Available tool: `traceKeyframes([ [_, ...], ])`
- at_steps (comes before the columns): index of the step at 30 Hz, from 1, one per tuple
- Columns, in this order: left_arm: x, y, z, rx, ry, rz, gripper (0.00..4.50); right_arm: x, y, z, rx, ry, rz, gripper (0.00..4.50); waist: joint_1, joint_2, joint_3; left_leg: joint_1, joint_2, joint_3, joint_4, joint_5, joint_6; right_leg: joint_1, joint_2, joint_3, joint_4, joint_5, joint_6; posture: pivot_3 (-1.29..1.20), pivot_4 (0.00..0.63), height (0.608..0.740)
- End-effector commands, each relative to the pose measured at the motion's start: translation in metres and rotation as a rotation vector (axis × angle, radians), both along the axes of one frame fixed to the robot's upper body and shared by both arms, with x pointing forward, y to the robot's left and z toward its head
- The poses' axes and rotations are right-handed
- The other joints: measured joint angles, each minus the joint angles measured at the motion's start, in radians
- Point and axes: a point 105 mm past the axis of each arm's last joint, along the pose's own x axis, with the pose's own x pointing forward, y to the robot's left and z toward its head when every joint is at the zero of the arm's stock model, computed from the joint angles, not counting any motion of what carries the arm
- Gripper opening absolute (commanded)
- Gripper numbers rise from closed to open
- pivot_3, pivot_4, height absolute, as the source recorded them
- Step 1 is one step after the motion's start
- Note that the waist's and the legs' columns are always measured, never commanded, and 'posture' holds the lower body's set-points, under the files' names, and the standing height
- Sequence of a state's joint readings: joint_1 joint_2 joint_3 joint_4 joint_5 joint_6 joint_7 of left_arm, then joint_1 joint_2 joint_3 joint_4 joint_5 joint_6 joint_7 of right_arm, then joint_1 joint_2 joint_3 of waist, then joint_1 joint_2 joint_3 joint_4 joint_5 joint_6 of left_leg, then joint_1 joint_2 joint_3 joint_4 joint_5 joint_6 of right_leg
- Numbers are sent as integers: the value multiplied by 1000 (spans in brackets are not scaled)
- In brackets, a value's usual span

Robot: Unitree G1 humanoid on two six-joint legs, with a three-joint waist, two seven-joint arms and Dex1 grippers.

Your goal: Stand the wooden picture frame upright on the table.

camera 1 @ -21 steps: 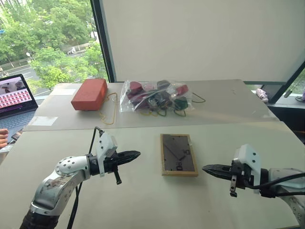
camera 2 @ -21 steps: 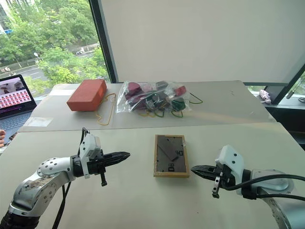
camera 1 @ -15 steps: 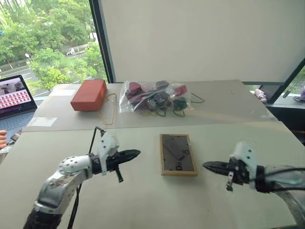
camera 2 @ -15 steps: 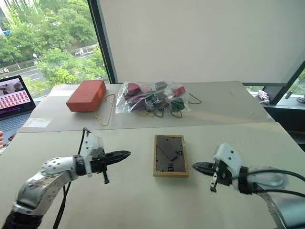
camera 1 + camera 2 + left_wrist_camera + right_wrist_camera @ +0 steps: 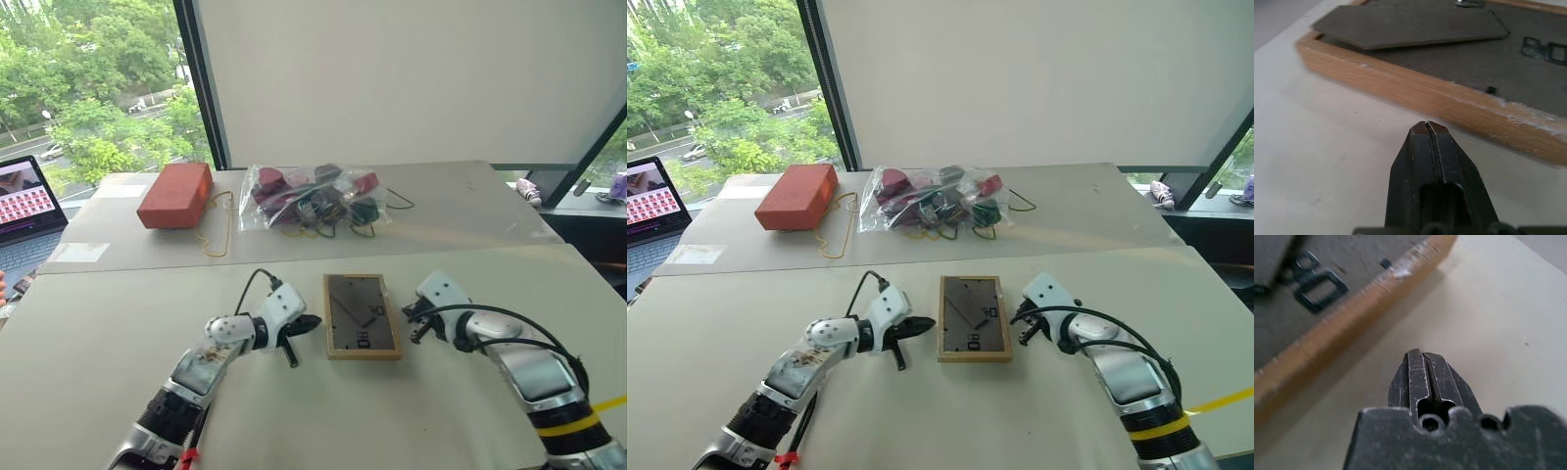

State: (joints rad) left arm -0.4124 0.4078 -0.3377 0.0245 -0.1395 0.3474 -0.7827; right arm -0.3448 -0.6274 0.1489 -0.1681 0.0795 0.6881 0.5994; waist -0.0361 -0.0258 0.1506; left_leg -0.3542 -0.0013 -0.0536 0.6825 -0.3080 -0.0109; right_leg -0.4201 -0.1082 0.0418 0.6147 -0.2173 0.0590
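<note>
Picture frame (image 5: 362,315) lies flat, back side up, on the near table (image 5: 98,343), roughly centre, stand folded against the back. Left gripper (image 5: 312,321) sits just beside the frame's left edge, right gripper (image 5: 409,311) just beside its right edge. Both have fingers pressed fully together, nothing held (the wrist views show each closed tip pointing at the wood rim, low over the tabletop). Can't tell if either tip actually touches the rim. Risks as I read it: closed tips pushing in from both sides could just slide or spin the frame on the smooth top instead of lifting an edge; uneven pressure would skew it. A tip could ride over the rim and scrape the back. If it's tipped up with the stand still folded, it'll likely fall over. Brick (image 5: 175,195) and bag of clips (image 5: 313,199) on the far table are well apart, no issue.
</note>
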Motion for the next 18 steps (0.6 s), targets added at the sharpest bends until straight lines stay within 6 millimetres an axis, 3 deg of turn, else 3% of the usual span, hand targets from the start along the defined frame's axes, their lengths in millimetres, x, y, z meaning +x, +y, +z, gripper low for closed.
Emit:
traceKeyframes([
  [1,-2,12,7,15,-30,3,0,-6,29,-6,19,27,83,47,-7,0,0,0,0,0,0,0,0,0,0,0,0,0,0,0,150,740],
  [11,-23,76,1,87,8,179,0,-36,86,-2,47,60,276,47,-22,1,0,1,1,-2,-2,0,0,-2,1,0,10,-1,-2,0,150,740],
  [18,-41,83,-5,84,57,219,0,-40,102,-9,52,83,285,47,-19,1,0,2,1,-2,-2,0,0,-2,1,0,10,-1,-2,0,150,740],
])
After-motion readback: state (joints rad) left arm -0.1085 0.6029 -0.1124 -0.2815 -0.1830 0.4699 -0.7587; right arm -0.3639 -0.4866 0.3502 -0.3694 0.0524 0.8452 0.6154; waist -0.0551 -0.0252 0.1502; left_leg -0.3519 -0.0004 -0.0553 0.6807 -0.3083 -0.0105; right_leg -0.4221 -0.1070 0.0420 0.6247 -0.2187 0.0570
